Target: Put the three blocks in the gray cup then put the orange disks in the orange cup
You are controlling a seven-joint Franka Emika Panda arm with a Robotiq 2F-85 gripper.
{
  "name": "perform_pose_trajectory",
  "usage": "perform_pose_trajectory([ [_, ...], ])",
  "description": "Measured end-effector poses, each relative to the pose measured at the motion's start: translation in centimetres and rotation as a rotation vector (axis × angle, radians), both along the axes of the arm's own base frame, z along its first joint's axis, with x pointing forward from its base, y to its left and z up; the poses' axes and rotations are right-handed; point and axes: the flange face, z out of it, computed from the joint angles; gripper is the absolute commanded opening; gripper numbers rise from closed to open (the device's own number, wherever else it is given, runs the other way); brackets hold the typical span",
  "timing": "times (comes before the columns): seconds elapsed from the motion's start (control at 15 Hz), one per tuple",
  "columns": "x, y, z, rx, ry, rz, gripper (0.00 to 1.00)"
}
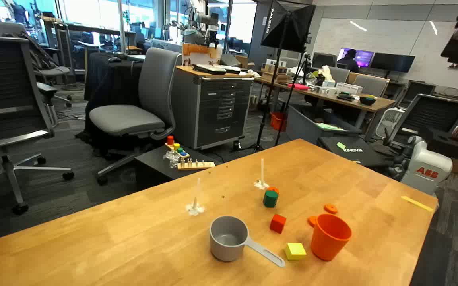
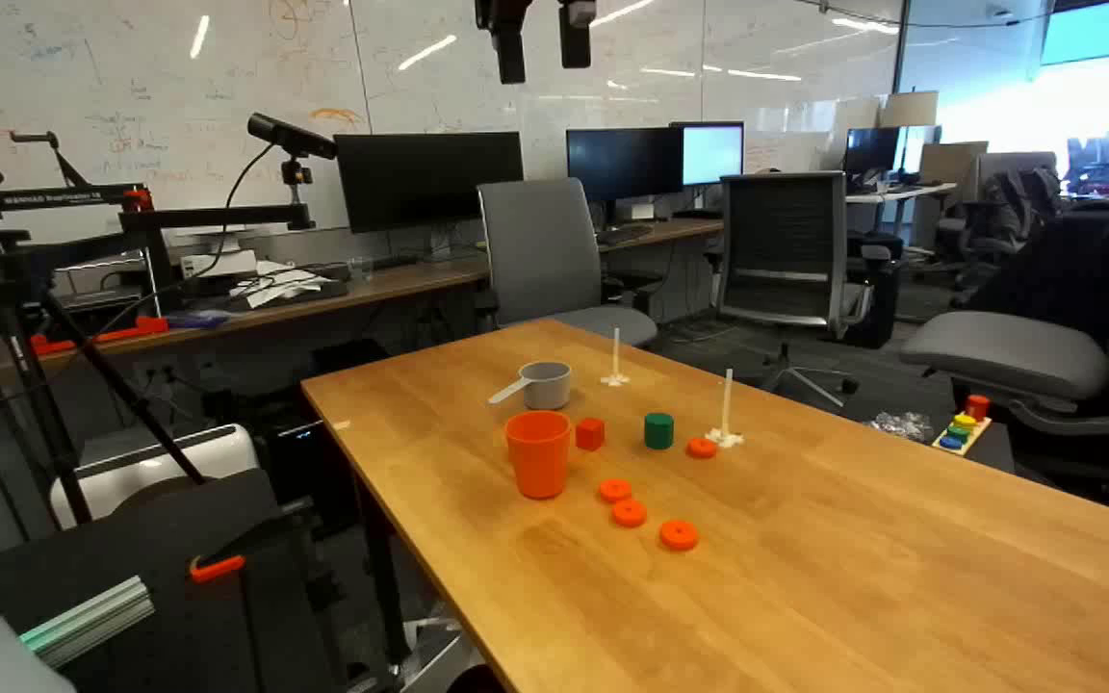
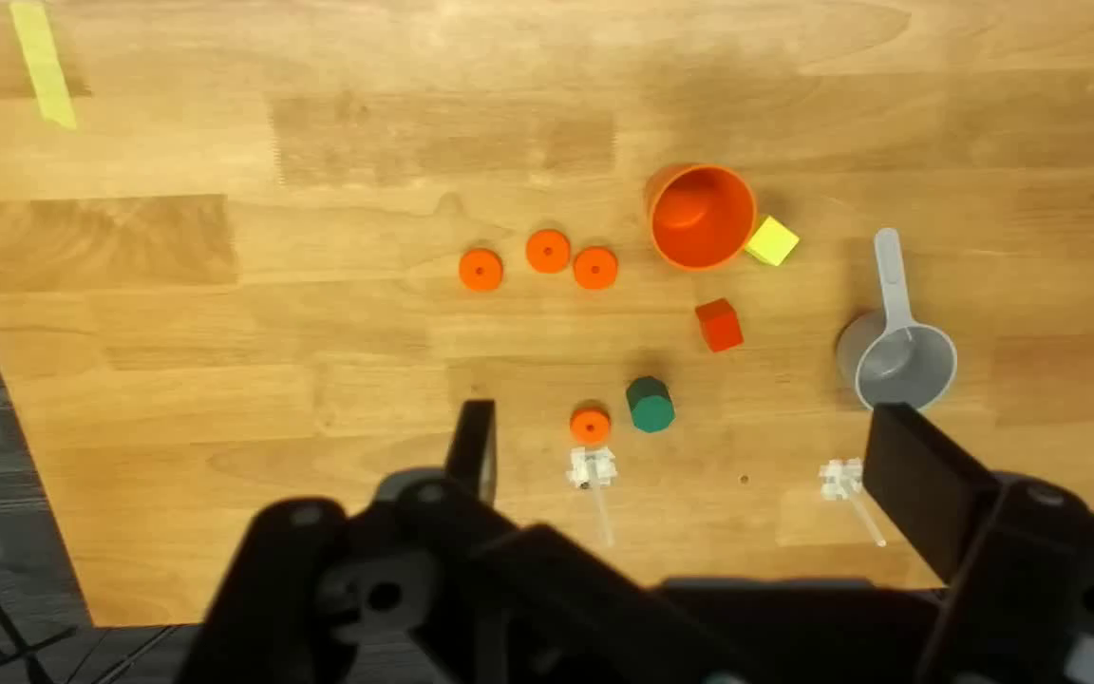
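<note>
Okay, gripper (image 3: pixel 684 418) is hanging spread wide, empty; red cube (image 1: pixel 278 224) is looking light, rigid, probably wanting an opposite-face pinch.

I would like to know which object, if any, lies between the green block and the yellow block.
The red block lies between the green block and the yellow block, apart from both; the wrist view shows this.

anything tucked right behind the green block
In an exterior view, an orange disk shows behind the green block, which covers the disk's lower part there. The wrist view shows that disk whole, beside the block with a gap between them.
</note>
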Motion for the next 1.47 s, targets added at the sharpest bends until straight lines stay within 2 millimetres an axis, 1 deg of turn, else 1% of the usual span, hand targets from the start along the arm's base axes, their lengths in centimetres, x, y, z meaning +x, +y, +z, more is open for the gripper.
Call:
perform_pose_trajectory([
  [0.33,-0.1,0.0,0.7,0.000,-0.015,0.000,1.00],
  [0.53,0.1,-0.1,0.1,-0.002,-0.001,-0.001,1.00],
  [0.73,1.0,-0.5,-1.5,-0.039,0.033,0.007,1.00],
  [0.87,2.2,-0.4,-2.9,-0.078,0.067,0.031,1.00],
  [1.07,4.6,0.9,-5.2,-0.150,0.144,0.108,1.00],
  [1.27,6.7,2.5,-7.4,-0.157,0.270,0.197,1.00],
  [1.33,7.2,2.8,-7.9,-0.158,0.308,0.208,1.00],
  [1.47,8.0,3.0,-8.4,-0.158,0.335,0.216,1.00],
])
